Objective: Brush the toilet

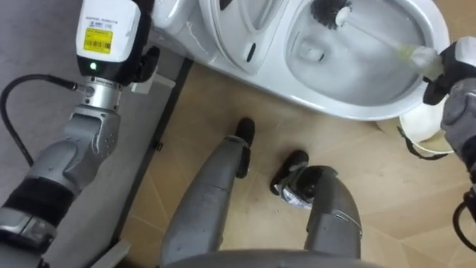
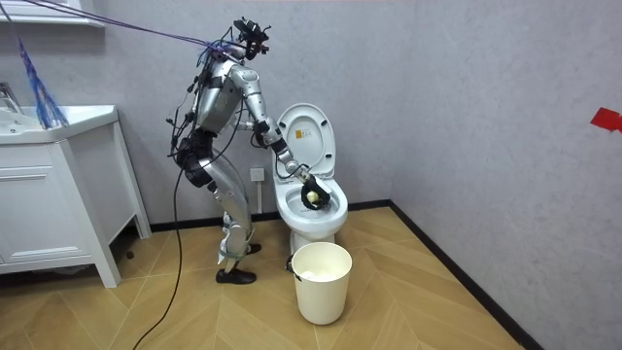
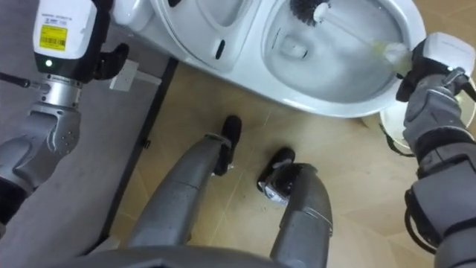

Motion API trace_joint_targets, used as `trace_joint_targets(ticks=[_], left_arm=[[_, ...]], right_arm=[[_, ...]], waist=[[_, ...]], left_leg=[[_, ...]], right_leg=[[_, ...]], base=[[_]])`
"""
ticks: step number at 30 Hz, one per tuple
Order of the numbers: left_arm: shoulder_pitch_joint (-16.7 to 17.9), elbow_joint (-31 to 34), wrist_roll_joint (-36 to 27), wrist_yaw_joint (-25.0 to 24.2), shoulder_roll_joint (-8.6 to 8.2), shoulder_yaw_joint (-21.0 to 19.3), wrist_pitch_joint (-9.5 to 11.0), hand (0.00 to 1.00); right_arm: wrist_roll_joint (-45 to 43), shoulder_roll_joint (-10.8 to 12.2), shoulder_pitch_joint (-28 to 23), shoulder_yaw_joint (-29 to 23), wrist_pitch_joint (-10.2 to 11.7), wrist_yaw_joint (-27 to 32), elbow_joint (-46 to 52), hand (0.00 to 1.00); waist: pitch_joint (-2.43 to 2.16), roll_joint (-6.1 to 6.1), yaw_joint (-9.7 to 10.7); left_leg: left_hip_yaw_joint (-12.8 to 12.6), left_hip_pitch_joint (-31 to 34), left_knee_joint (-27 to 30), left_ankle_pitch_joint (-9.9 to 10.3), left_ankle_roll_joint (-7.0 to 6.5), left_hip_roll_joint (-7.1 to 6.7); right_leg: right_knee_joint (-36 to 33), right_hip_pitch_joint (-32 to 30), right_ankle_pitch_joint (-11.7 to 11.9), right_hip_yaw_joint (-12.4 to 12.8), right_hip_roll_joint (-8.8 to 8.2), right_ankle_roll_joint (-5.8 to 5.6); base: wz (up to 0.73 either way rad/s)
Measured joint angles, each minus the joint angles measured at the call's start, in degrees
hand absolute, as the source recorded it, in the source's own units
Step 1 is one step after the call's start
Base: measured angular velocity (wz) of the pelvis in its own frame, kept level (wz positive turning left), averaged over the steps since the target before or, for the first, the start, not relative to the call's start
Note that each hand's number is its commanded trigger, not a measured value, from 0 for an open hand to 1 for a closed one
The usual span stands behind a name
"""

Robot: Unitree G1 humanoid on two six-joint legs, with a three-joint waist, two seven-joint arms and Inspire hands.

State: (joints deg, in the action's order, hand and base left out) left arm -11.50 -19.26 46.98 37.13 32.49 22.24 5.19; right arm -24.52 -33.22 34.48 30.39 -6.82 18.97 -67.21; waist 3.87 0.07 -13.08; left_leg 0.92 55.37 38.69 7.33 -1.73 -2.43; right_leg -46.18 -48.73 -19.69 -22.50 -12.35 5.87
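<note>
White porcelain toilet [image 1: 338, 100] straight ahead, seat up. Black-bristled brush [image 1: 332, 13] deep in the bowl at its far side, pale handle slanting back toward the near rim and into the right hand [image 1: 451, 68], clenched round its end. Left hand [image 1: 111, 63] well apart beside the raised lid, fingers impossible to read. Wooden floor, grey wall, white bin [image 2: 322, 280] just beside.

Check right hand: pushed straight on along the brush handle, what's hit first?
Probably the toilet bowl's inner wall, by the brush head. Right hand grips the brush handle at the rim; depth unclear.
</note>
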Motion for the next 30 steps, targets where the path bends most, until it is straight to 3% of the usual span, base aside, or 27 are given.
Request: trace_joint_targets(ticks=[3,6,8,11,13,17,19,21,25,30], left_arm=[[-0.05,-0.52,-0.02,-0.86,-0.18,0.13,-0.51,0.00],[-0.05,-1.48,-0.04,-1.67,-0.64,0.55,-0.64,0.00],[0.00,-2.04,-0.30,-1.66,-0.66,0.58,-0.65,0.00],[0.99,-2.25,-1.30,-1.82,-0.83,0.64,-0.67,0.00],[1.05,-3.32,-1.32,-1.83,-1.99,0.64,-0.68,0.00],[3.08,-3.90,-2.76,-2.43,-4.30,0.57,-1.71,0.00],[3.95,-3.62,-4.02,-2.38,-4.32,0.55,-1.86,0.00],[4.58,-3.10,-6.04,-2.24,-4.33,0.60,-1.85,0.00],[5.58,-2.41,-10.03,-1.14,-4.33,0.66,-1.81,0.00],[4.05,-2.28,-12.74,-1.11,-4.12,2.41,-1.89,0.00]], right_arm=[[-6.12,-0.14,-0.12,0.92,-0.74,-0.34,0.69,1.00],[-12.07,-0.23,-0.92,4.98,-0.96,-1.42,0.74,1.00],[-16.56,-0.15,-1.35,6.77,-3.13,-2.12,0.78,1.00],[-18.83,0.39,-2.94,6.93,-4.90,-1.86,1.75,1.00],[-19.41,0.83,-4.66,6.85,-5.53,-1.36,2.89,1.00],[-23.21,1.25,-8.17,5.96,-7.22,-1.12,5.46,1.00],[-23.24,1.37,-9.19,5.96,-7.52,-1.17,5.71,1.00],[-23.22,1.42,-9.78,5.96,-7.53,-1.16,6.01,1.00],[-23.07,1.23,-11.23,6.04,-7.54,-0.95,7.62,1.00],[-18.03,-0.19,-10.76,7.45,-5.89,0.08,6.29,1.00]], waist=[[0.05,1.48,-0.14],[-0.08,3.03,-1.31],[-0.11,4.57,-1.67],[-0.39,5.36,-2.30],[-0.45,5.96,-2.73],[-1.50,7.71,-2.21],[-1.85,8.20,-1.27],[-1.86,8.21,-0.93],[-1.77,8.08,0.12],[-1.28,7.35,-0.04]], left_leg=[[-0.12,-0.20,-0.03,0.17,-0.24,-0.06],[-0.73,-0.72,-0.06,0.35,-0.47,0.04],[-0.54,-0.60,-0.10,0.35,-0.46,0.01],[-0.72,-1.27,-0.58,0.48,-0.27,0.66],[-0.66,-2.39,-1.24,0.56,-0.12,0.80],[-0.70,-4.16,-2.07,0.77,0.09,1.39],[-0.95,-4.16,-2.05,0.76,0.08,1.58],[-2.37,-4.22,-2.06,0.73,0.02,1.92],[-2.56,-4.35,-2.07,0.73,0.02,2.12],[-2.64,-4.39,-2.09,0.55,-0.25,2.02]], right_leg=[[-0.27,0.26,-0.01,0.07,-0.07,-0.15],[-0.25,0.52,0.06,0.50,-0.05,-0.28],[-0.14,0.55,0.04,0.27,-0.04,-0.30],[1.26,1.43,0.44,0.34,0.94,-0.26],[2.75,2.89,0.70,-0.06,1.67,-0.21],[5.23,5.39,0.93,-0.76,2.55,-0.31],[5.49,5.64,0.91,-0.94,2.64,-0.33],[5.48,5.65,0.87,-0.82,2.66,-0.34],[5.77,5.84,0.80,-0.77,2.83,-0.34],[5.27,5.82,0.78,-1.03,2.47,-0.34]], base=[[-0.01],[-0.06],[0.04],[-0.09],[-0.03],[0.00],[0.07],[0.00],[-0.01],[0.03]])
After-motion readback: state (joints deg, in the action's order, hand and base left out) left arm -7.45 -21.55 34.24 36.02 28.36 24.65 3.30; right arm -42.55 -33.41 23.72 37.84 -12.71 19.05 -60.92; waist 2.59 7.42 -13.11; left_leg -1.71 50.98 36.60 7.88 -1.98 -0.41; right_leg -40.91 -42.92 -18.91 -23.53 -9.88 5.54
